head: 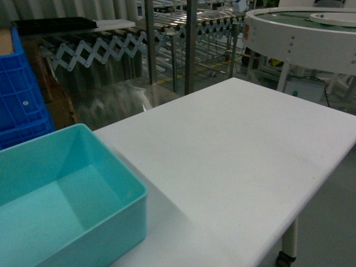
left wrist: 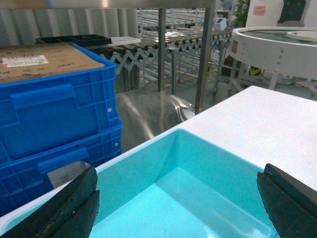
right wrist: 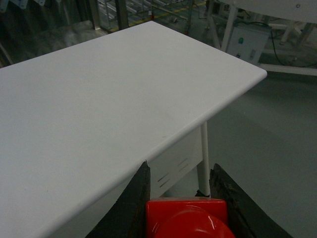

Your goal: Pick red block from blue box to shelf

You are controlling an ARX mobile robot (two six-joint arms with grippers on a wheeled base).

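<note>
The red block fills the bottom of the right wrist view, glossy, its round stud facing the camera. My right gripper is shut on it, hanging just off the white table's long edge, above the grey floor. The blue box, pale turquoise, stands on the table's near left corner, and no block shows in the part I see. My left gripper hangs open over the blue box, its dark fingers wide apart. The steel shelf rises behind the table. Neither gripper shows in the head view.
Dark blue ribbed crates topped with cardboard are stacked left of the box. A scissor-frame roller conveyor runs behind them. A round white conveyor table stands at the back right. The white table ends at a rounded right edge over open floor.
</note>
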